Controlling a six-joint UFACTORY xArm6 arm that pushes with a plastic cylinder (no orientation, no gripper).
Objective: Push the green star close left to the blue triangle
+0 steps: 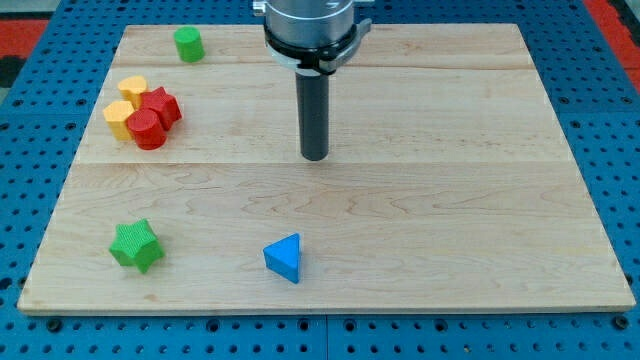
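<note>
The green star (135, 245) lies near the board's bottom left corner. The blue triangle (285, 258) lies to its right, near the bottom edge, well apart from it. My tip (315, 156) rests on the board's middle, above the blue triangle and slightly to its right, touching no block. The rod's upper body hides the blue cube seen earlier at the top edge.
A green cylinder (188, 44) stands near the top left. A cluster at the left holds two yellow blocks (125, 105), a red star (160, 104) and a red cylinder (148, 130). The wooden board (450, 200) lies on a blue pegboard.
</note>
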